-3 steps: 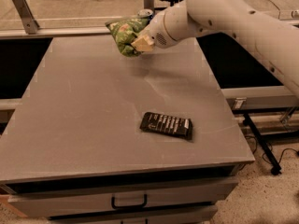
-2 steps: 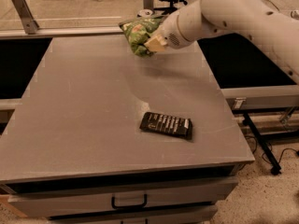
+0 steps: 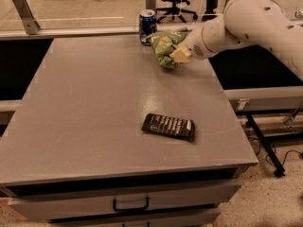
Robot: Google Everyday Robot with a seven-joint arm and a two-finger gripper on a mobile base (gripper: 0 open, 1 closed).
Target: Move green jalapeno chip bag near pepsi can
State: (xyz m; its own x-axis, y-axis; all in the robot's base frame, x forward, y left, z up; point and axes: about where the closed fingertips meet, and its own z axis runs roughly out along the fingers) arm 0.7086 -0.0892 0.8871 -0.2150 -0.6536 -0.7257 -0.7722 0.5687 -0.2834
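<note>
**Crinkly bright green jalapeno chip bag (image 3: 164, 45) held in the gripper (image 3: 177, 53), just in front of and to the right of the small upright blue pepsi can (image 3: 147, 24).**

The white arm reaches in from the right over the far edge of the flat grey table (image 3: 94, 103). Its pale fingers (image 3: 181, 56) pinch the bag's right side, so the bag juts leftward from them toward the can. Whether bag and can touch cannot be told. The bag seems to hang just above the surface, so what is left looks like lowering and letting go, not further travel. The flat black rectangular packet (image 3: 169, 126) lies well apart, near the front.
</note>
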